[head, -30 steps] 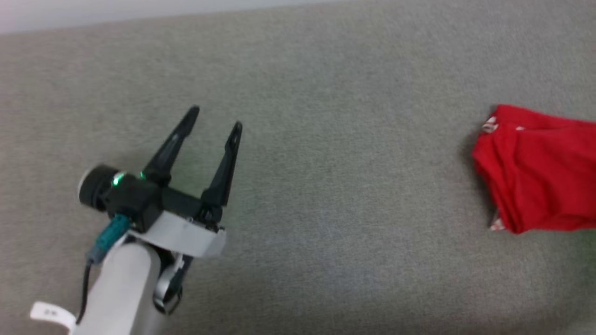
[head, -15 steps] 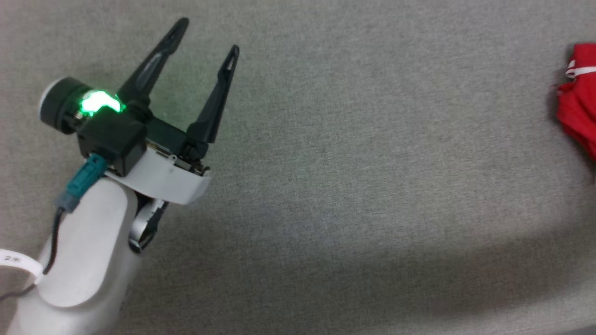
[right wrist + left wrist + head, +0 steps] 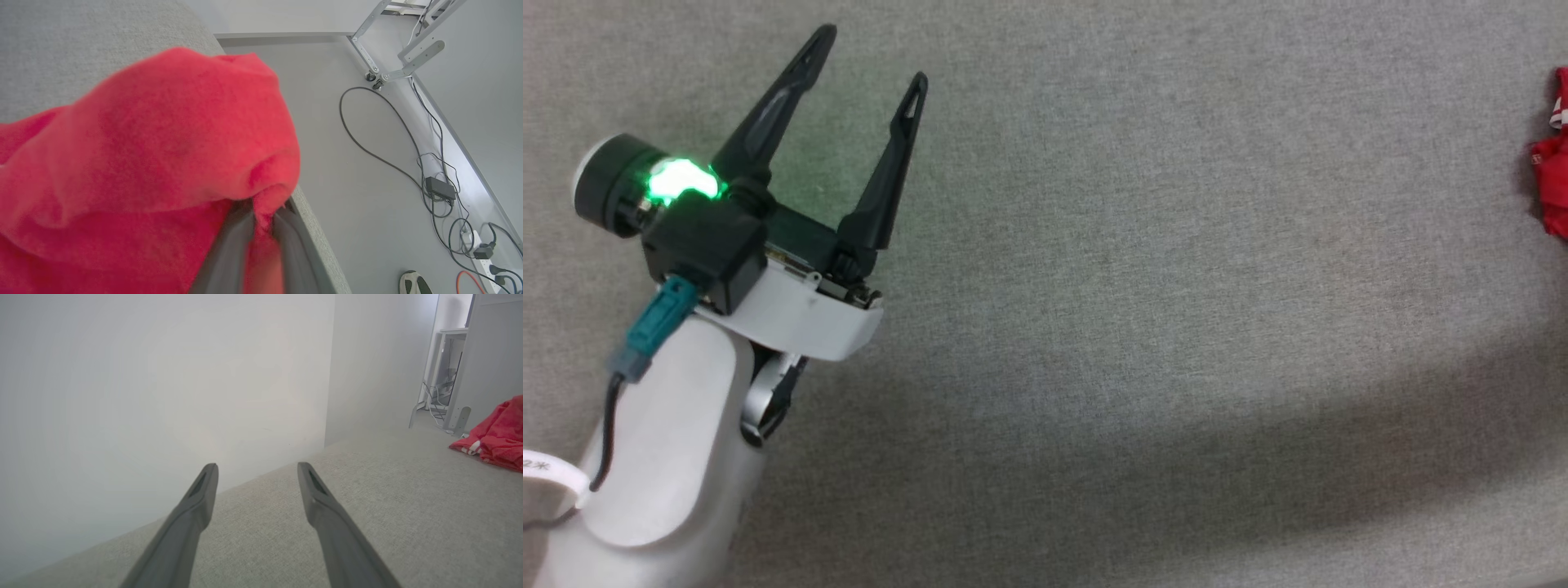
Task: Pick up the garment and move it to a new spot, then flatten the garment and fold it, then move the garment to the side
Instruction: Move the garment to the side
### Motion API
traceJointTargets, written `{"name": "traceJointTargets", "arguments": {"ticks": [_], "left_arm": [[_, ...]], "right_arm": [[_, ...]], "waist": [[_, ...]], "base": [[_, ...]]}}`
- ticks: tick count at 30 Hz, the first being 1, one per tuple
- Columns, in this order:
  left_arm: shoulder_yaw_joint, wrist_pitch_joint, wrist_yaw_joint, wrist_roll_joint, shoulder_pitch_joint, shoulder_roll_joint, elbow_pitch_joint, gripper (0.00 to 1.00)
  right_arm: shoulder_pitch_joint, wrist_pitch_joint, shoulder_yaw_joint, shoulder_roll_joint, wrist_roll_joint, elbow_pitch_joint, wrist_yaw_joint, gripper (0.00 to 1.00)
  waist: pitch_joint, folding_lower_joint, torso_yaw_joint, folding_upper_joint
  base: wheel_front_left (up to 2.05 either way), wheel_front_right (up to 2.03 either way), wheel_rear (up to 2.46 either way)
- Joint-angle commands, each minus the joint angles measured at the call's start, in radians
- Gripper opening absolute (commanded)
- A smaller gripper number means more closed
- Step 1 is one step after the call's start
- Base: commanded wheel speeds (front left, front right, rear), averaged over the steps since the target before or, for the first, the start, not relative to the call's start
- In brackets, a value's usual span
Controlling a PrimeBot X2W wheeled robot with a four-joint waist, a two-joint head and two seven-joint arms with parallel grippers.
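Note:
The garment [image 3: 1553, 175] is a bright red bundle with a bit of white trim, cut off by the right edge of the head view. It lies on the grey cloth-covered table [image 3: 1135, 286]. My left gripper [image 3: 872, 55] hovers far to its left, open and empty. The left wrist view shows the same open left gripper [image 3: 256, 467], with the garment [image 3: 496, 435] off to the right. In the right wrist view the garment [image 3: 163, 143] bulges over my right gripper [image 3: 263, 208], whose fingers [image 3: 229, 249] pinch a red fold near the table edge.
The table's right edge [image 3: 314, 228] drops to a grey floor with loose cables [image 3: 388, 155], a power adapter [image 3: 439, 188] and a metal frame leg on a castor [image 3: 384, 75]. A white wall [image 3: 163, 396] stands just beyond the table's far side.
The head camera has moved, so the picture has shifted. The garment now shows as a narrow strip at the right edge. The left gripper looks larger and higher, still open.

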Motion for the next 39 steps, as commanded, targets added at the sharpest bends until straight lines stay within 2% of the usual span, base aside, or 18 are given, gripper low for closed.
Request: {"name": "traceJointTargets", "arguments": {"ticks": [1,2,3,9,12,20,25,31,39], "left_arm": [[0.005,0.0,-0.002,0.003,0.018,-0.007,-0.002,1.0],[0.005,0.0,-0.002,0.003,0.018,-0.007,-0.002,1.0],[0.008,0.0,-0.002,0.004,0.022,-0.01,-0.002,1.0],[0.031,0.0,-0.001,-0.002,0.063,-0.04,0.009,1.0],[0.052,0.0,0.003,-0.005,0.099,-0.062,0.021,1.0],[0.134,0.0,0.013,-0.015,0.289,-0.121,0.098,1.0],[0.174,0.0,0.011,-0.026,0.396,-0.15,0.177,1.0],[0.229,0.0,0.006,-0.05,0.466,-0.18,0.243,1.0],[0.25,0.0,0.002,-0.032,0.517,-0.204,0.262,1.0]], "right_arm": [[-0.014,-0.006,0.006,0.002,-0.011,0.022,-0.001,0.87],[-0.014,-0.006,0.006,0.002,-0.011,0.022,-0.001,0.87],[-0.016,-0.01,0.011,0.0,-0.016,0.032,-0.001,1.0],[-0.017,-0.053,0.05,-0.01,-0.027,0.059,-0.001,1.0],[0.002,-0.084,0.099,0.007,-0.025,0.042,-0.001,1.0],[0.16,-0.168,0.338,0.085,0.158,-0.112,-0.001,1.0],[0.277,-0.237,0.438,0.113,0.255,-0.216,-0.001,1.0],[0.361,-0.317,0.477,0.186,0.274,-0.274,-0.001,1.0],[0.47,-0.355,0.442,0.29,0.253,-0.336,-0.001,1.0]], "waist": [[-0.013,0.0,0.001,-0.0001],[-0.013,0.0,0.001,-0.0001],[-0.019,0.0,0.002,-0.0001],[-0.075,0.0,0.014,-0.0001],[-0.128,0.0,0.032,-0.0001],[-0.316,0.0,0.114,-0.0001],[-0.4,0.0,0.176,-0.0001],[-0.485,0.0,0.226,-0.0001],[-0.595,0.0,0.287,-0.0001]], "base": [[0.0,0.0,0.0],[0.0,0.0,0.0],[0.0,0.0,0.0],[0.0,0.0,0.0],[0.0,0.0,0.0],[0.0,0.0,0.0],[0.0,0.0,0.0],[0.0,0.0,0.0],[0.0,0.0,0.0]]}}
